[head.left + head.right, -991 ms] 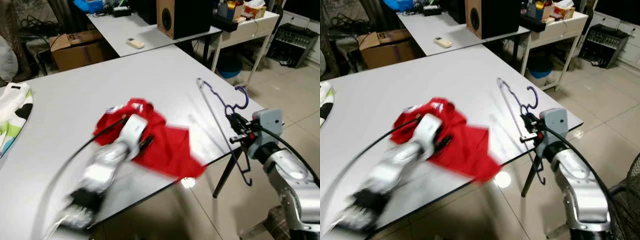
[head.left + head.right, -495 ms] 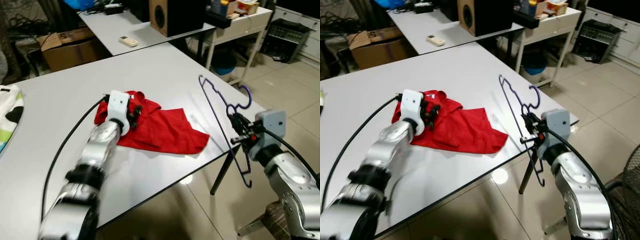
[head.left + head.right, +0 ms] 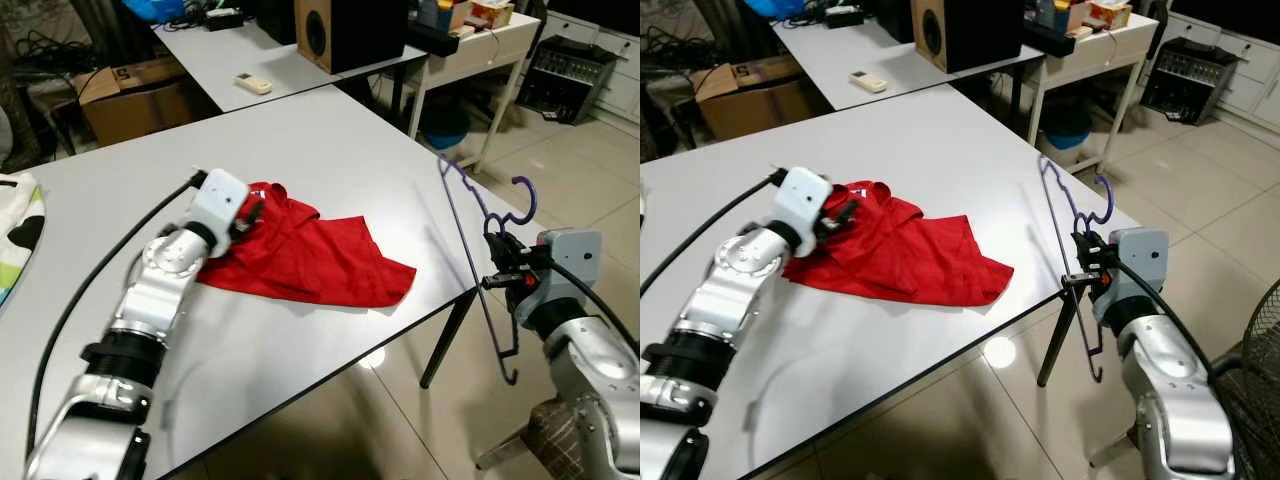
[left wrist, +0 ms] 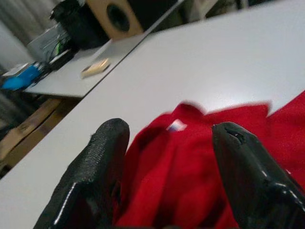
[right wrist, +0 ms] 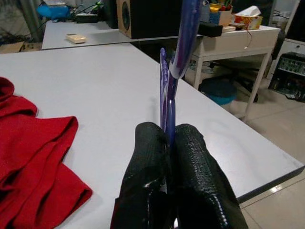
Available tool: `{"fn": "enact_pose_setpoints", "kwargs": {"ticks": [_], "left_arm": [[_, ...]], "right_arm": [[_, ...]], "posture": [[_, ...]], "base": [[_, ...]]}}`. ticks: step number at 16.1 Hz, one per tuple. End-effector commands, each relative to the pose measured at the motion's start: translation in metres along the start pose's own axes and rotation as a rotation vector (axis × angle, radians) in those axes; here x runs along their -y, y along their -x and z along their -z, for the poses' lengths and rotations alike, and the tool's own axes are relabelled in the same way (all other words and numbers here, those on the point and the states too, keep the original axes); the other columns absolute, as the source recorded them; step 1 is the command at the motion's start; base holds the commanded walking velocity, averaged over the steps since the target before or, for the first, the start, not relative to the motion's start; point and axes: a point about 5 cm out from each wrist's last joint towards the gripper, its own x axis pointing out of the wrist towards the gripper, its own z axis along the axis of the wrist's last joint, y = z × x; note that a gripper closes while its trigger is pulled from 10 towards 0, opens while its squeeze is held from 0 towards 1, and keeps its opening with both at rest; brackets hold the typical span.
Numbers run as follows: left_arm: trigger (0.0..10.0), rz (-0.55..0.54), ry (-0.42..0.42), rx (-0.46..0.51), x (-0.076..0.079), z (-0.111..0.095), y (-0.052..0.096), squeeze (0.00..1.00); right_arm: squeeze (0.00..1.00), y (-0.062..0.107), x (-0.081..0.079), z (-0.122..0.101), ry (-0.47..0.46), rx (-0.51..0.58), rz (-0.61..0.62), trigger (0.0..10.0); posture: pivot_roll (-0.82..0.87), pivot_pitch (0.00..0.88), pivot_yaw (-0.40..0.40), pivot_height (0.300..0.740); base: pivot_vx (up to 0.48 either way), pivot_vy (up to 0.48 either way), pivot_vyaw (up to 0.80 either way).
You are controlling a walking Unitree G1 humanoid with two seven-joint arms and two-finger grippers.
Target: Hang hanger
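The crumpled red cloth garment has a soft, matt weave with loose folds. The thin purple wire hanger has a smooth, slightly glossy coating. The white rectangular table has a smooth, matt laminate top with a dark edge band. The left gripper and right gripper have black fingers with a textured, faintly shiny rubber-like surface. The silver arm shells appear brushed metallic. The beige floor tiles are glossy and reflective.

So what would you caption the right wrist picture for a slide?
Right gripper pinching a purple hanger over the white table, red garment alongside.
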Motion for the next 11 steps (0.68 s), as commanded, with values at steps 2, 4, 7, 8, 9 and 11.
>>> {"fn": "enact_pose_setpoints", "kwargs": {"ticks": [2, 4, 7, 8, 9, 11], "left_arm": [[10.0, 0.064, -0.048, -0.065, 0.007, 0.01, -0.002, 0.0], [10.0, 0.071, -0.17, -0.142, 0.009, 0.022, -0.001, 0.0], [0.0, 0.04, -0.175, -0.177, 0.005, 0.03, -0.001, 0.0], [0.0, 0.015, -0.168, -0.184, 0.001, 0.031, -0.001, 0.0], [0.0, 0.008, -0.163, -0.183, 0.0, 0.031, -0.001, 0.0], [0.0, -0.005, -0.152, -0.185, -0.001, 0.033, 0.0, 0.0]], "right_arm": [[0.0, 0.0, -0.005, 0.001, -0.007, -0.001, 0.003, 10.0], [0.0, 0.002, -0.005, 0.003, -0.021, -0.003, 0.018, 10.0], [0.0, 0.006, -0.003, 0.016, -0.005, -0.059, 0.064, 10.0], [0.0, 0.009, 0.002, 0.023, 0.021, -0.094, 0.105, 10.0], [0.0, 0.01, 0.005, 0.024, 0.018, -0.097, 0.125, 10.0], [0.0, 0.01, 0.009, 0.025, 0.025, -0.101, 0.133, 10.0]], "posture": [[-0.15, 0.0, 0.098, 0.74], [-0.16, 0.0, 0.108, 0.74], [-0.17, 0.0, 0.112, 0.74], [-0.17, 0.0, 0.106, 0.74], [-0.16, 0.0, 0.094, 0.74], [-0.16, 0.0, 0.078, 0.74]], "base": [[0.0, 0.0, 0.0], [0.0, 0.0, 0.0], [0.0, 0.0, 0.0], [0.0, 0.0, 0.0], [0.0, 0.0, 0.0], [0.0, 0.0, 0.0]]}}
